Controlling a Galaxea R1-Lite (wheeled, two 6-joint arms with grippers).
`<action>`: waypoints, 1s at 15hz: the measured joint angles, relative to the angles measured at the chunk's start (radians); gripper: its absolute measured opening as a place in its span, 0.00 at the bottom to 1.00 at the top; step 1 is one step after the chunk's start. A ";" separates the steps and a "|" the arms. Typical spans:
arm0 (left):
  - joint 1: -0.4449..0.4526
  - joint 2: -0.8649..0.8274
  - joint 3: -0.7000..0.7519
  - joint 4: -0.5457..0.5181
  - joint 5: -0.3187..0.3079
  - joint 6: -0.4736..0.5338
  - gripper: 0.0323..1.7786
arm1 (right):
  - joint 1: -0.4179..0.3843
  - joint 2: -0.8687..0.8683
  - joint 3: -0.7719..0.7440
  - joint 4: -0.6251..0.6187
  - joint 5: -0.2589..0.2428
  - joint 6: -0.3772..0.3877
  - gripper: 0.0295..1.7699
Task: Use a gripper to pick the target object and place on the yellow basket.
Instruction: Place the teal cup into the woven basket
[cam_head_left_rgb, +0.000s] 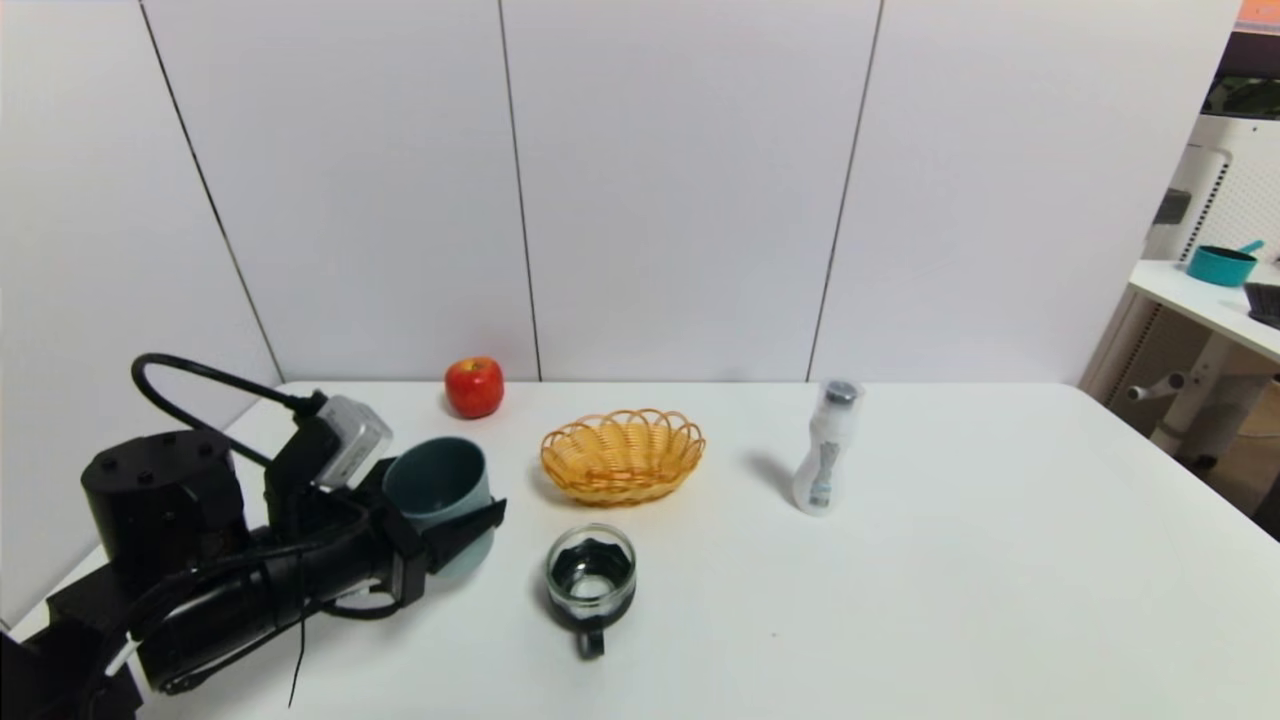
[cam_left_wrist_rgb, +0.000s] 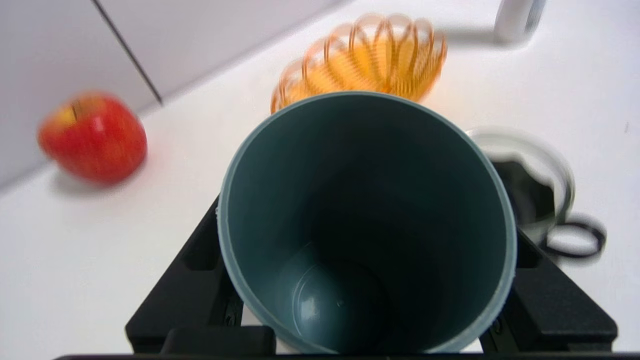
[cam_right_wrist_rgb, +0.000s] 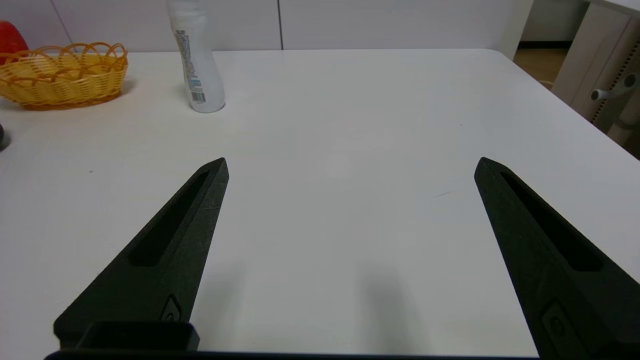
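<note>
Teal-grey cup (cam_head_left_rgb: 440, 488) is clamped between the two fingers of the left end effector (cam_head_left_rgb: 455, 535), tilted, at the left of the white worktop (cam_head_left_rgb: 950, 600). It is beside the yellow basket (cam_head_left_rgb: 622, 455), not in it. A red apple (cam_head_left_rgb: 474, 386) lies behind, a glass mug (cam_head_left_rgb: 591, 580) nearby, a white bottle (cam_head_left_rgb: 825, 450) farther right. The right end effector (cam_right_wrist_rgb: 350, 165) is spread wide over bare worktop, holding nothing.
</note>
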 joint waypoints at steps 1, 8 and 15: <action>-0.014 -0.010 -0.070 0.038 0.000 -0.002 0.66 | 0.000 0.000 0.000 0.000 0.000 0.000 0.96; -0.123 -0.017 -0.683 0.612 0.003 -0.006 0.65 | 0.000 0.000 0.000 0.000 0.000 0.000 0.96; -0.168 0.292 -1.018 0.822 -0.007 -0.014 0.65 | 0.001 0.000 0.000 0.000 0.000 0.000 0.96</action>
